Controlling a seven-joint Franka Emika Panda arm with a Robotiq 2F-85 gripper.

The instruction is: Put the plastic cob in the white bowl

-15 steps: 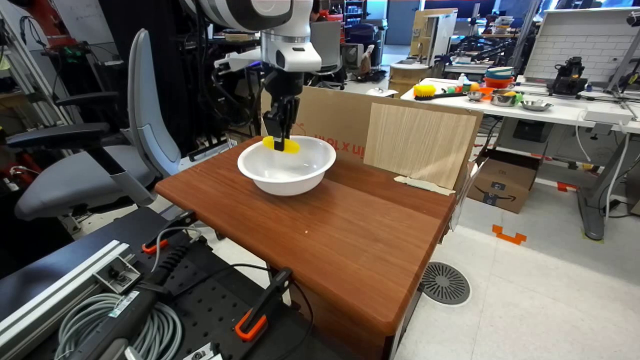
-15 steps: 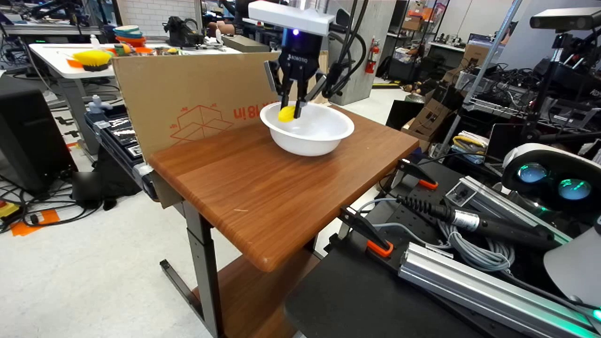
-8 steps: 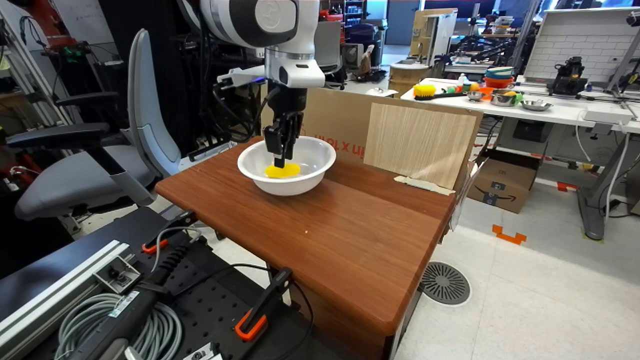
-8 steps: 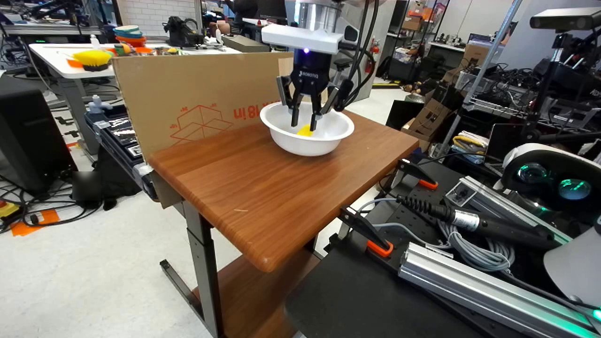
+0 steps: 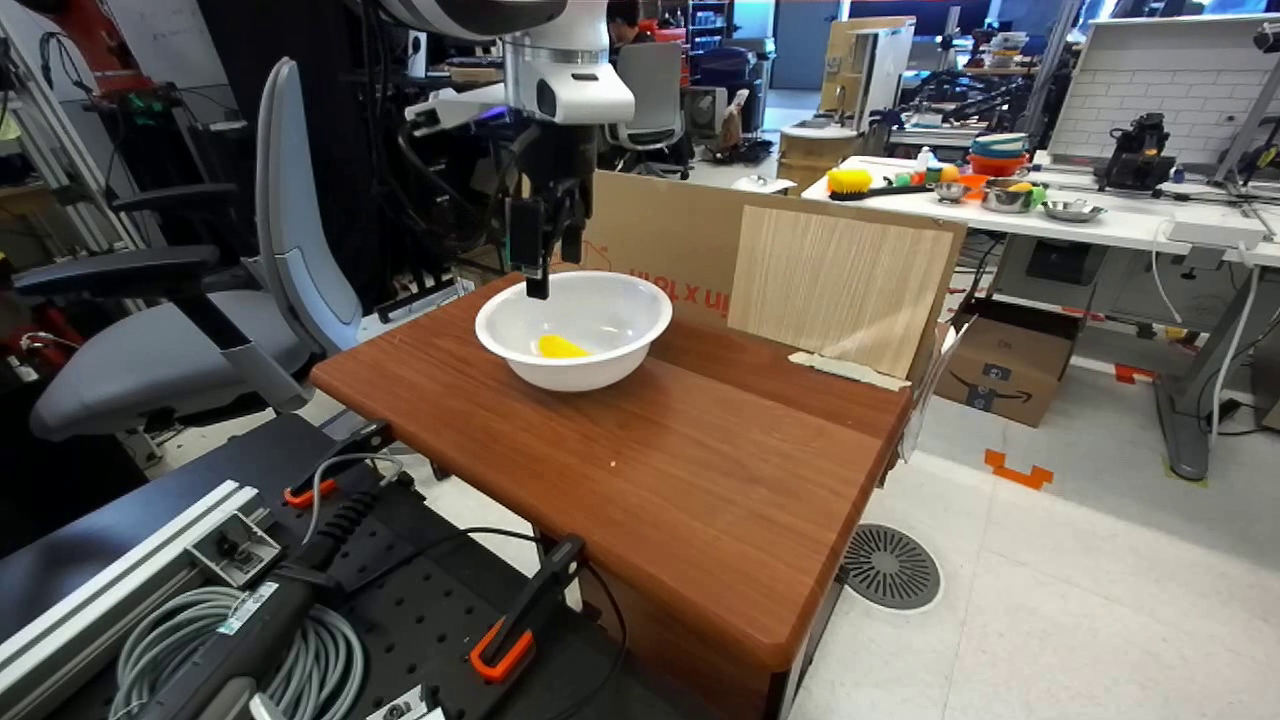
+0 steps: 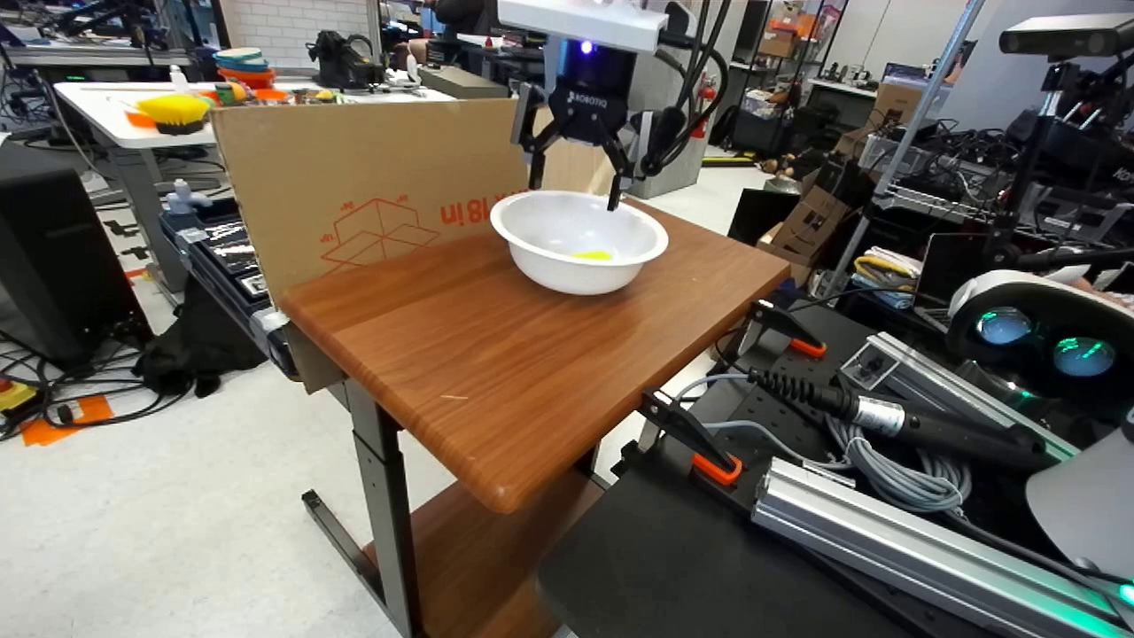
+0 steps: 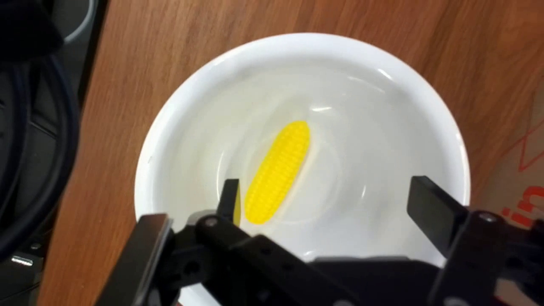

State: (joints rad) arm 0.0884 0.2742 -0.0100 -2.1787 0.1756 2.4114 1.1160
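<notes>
- The table, with its reddish-brown wood-grain top, fills the middle of the frame in both exterior views
- The white bowl stands upright on it, near the centre of the frame in both; in the wrist view wood shows at the top and left of the frame
- A small pale speck dots the wood just below centre in an exterior view
- A ragged pale strip sits at the tabletop's upper right edge; whether it lies on the wood cannot be told

Counter: passage open, bowl to near corner. Upright cardboard obstructs the far edge; clamps flank the opposite.
</notes>
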